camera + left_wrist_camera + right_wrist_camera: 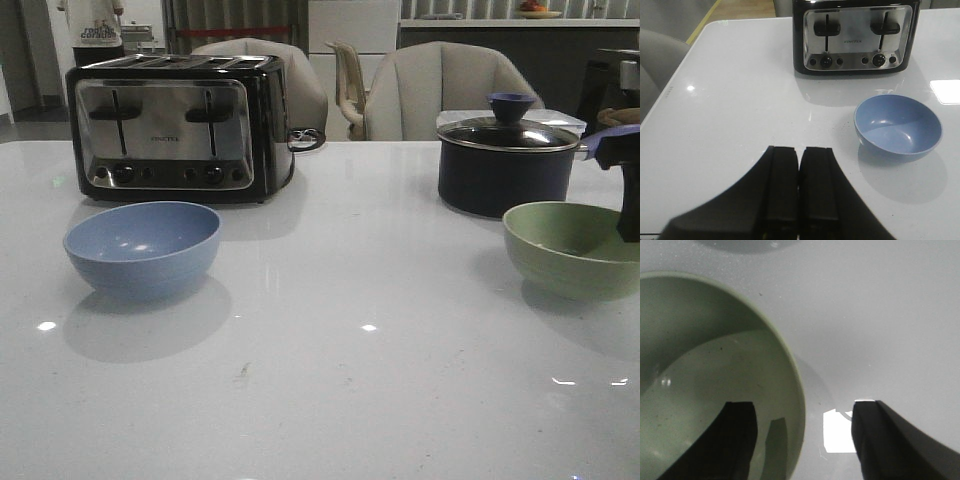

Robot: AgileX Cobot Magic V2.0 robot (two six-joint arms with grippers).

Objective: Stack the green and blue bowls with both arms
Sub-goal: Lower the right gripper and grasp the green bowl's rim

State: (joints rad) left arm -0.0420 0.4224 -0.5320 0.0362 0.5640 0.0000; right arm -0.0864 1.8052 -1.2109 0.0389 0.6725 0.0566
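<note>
The dusty blue bowl (143,248) stands upright on the white table at the left, in front of the toaster; it also shows in the left wrist view (898,124). My left gripper (799,155) is shut and empty, hovering over bare table short of the blue bowl. The sage green bowl (572,247) stands at the right edge; it also shows in the right wrist view (715,375). My right gripper (802,412) is open and straddles the green bowl's rim, one finger (737,435) inside the bowl, the other finger (885,440) outside. It is not closed on the rim.
A black and chrome toaster (178,125) stands behind the blue bowl. A dark lidded saucepan (508,160) with a blue knob stands just behind the green bowl. Chairs stand beyond the table's far edge. The right arm (628,190) shows at the right edge.
</note>
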